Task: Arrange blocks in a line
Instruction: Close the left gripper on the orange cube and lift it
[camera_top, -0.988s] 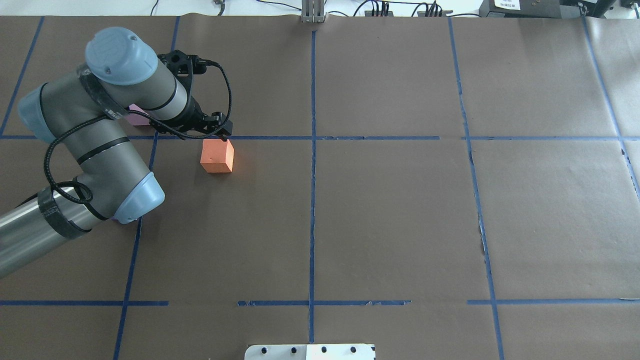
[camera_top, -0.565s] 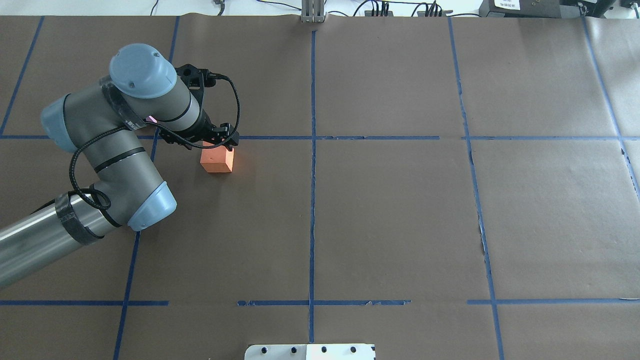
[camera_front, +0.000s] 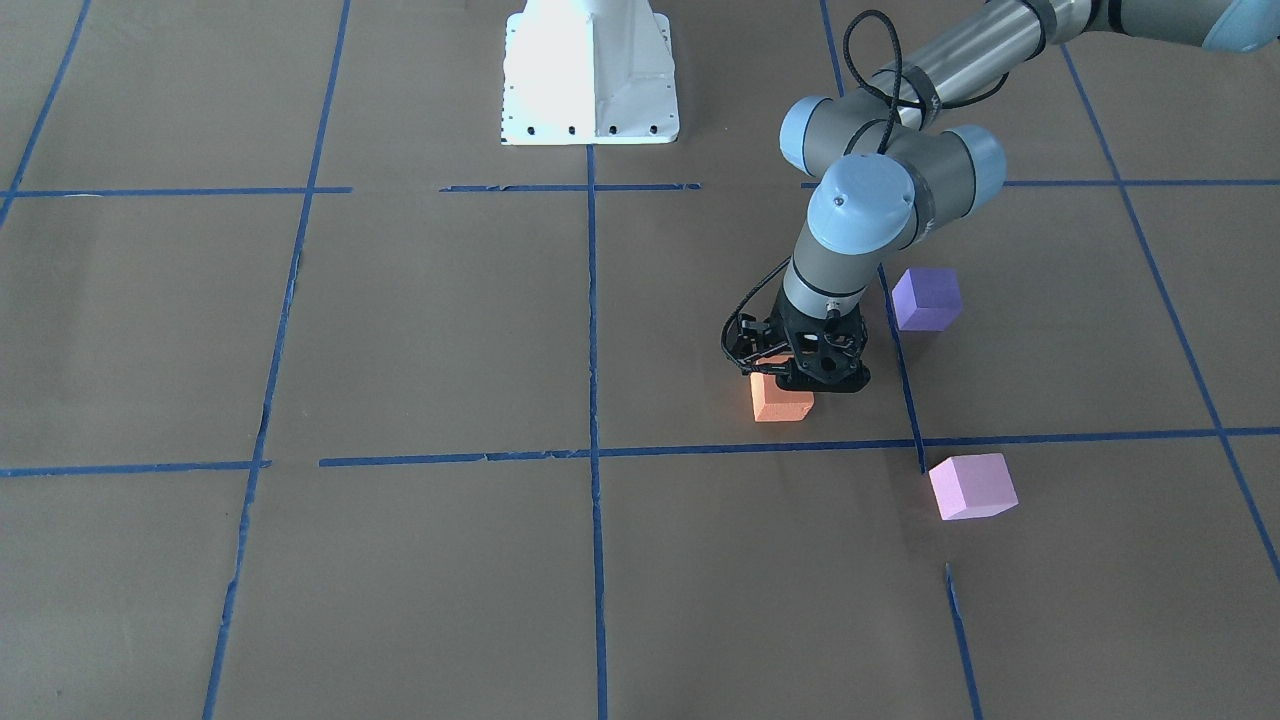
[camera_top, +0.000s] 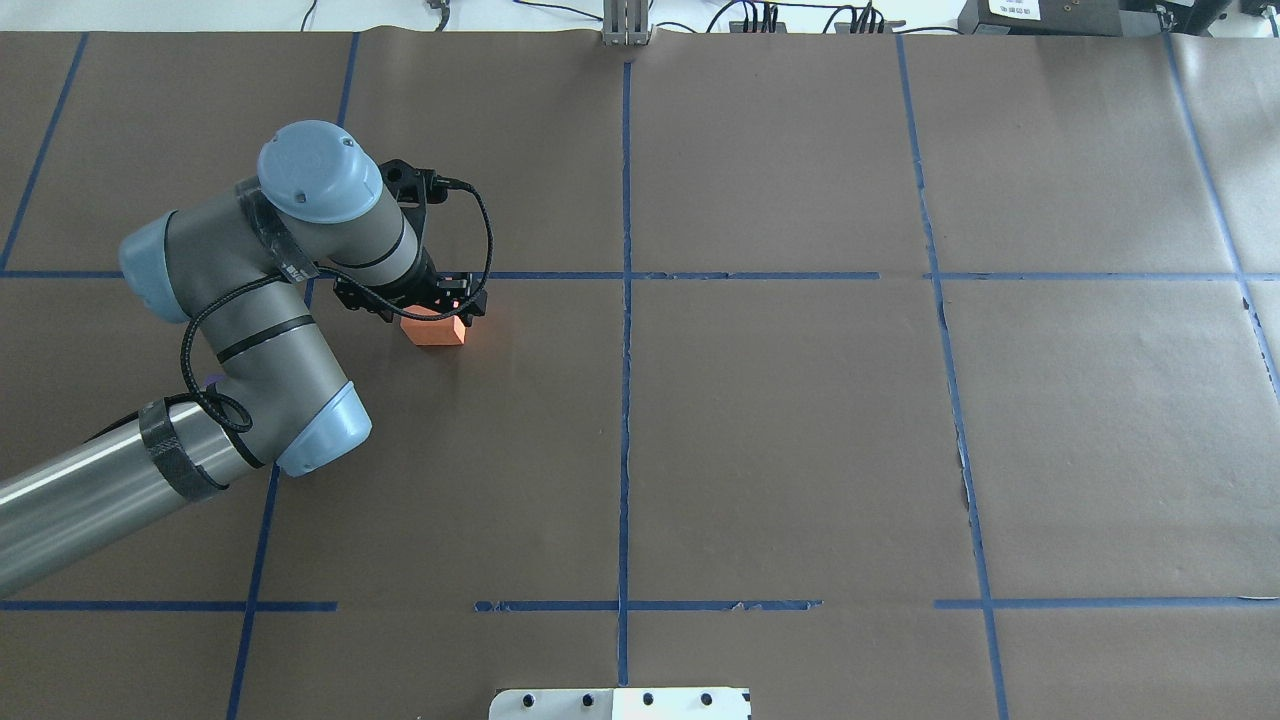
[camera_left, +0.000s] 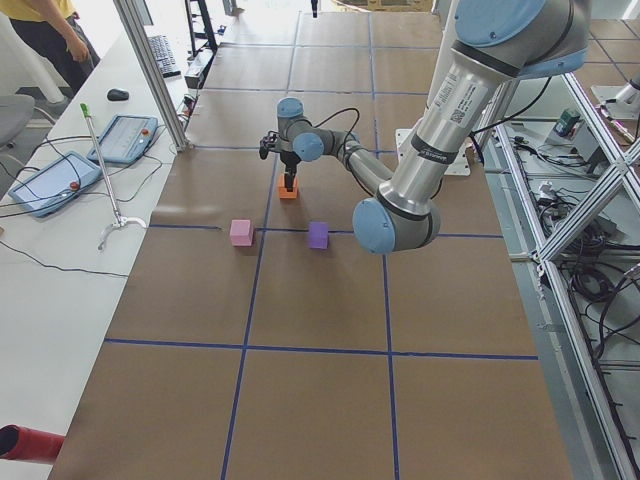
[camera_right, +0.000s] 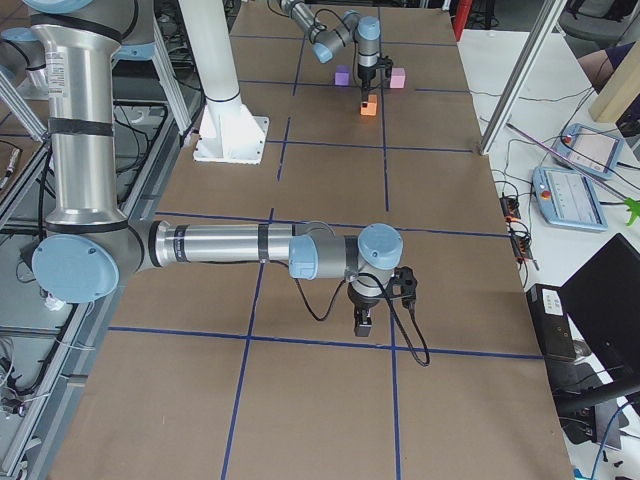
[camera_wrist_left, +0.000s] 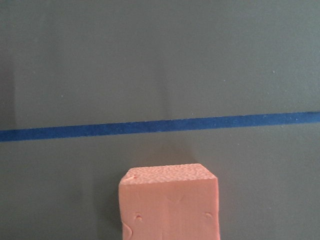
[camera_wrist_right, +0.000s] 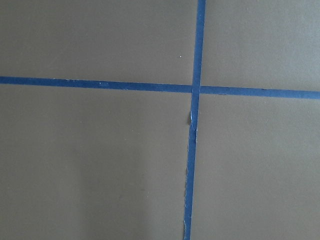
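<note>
The orange block (camera_front: 782, 402) sits on the brown table, just on the robot's side of a blue tape line. My left gripper (camera_front: 812, 381) hangs straight down over it, and its jaws look open and low around the block's top. It covers the block's far half in the overhead view (camera_top: 433, 333). The left wrist view shows the orange block (camera_wrist_left: 169, 202) close at the bottom edge. The dark purple block (camera_front: 927, 298) and the light pink block (camera_front: 972, 486) stand apart to my left. My right gripper (camera_right: 362, 321) hovers far away; I cannot tell its state.
Blue tape lines (camera_front: 590, 300) divide the brown paper table cover into squares. The white robot base (camera_front: 590, 70) stands at the table's near edge. Operator desks with tablets (camera_left: 60, 180) lie beyond the far side. The right wrist view shows only a tape crossing (camera_wrist_right: 194, 90).
My left arm has swung toward the robot and to the right and come down over the orange block. The arm now hides the pink block in the overhead view.
</note>
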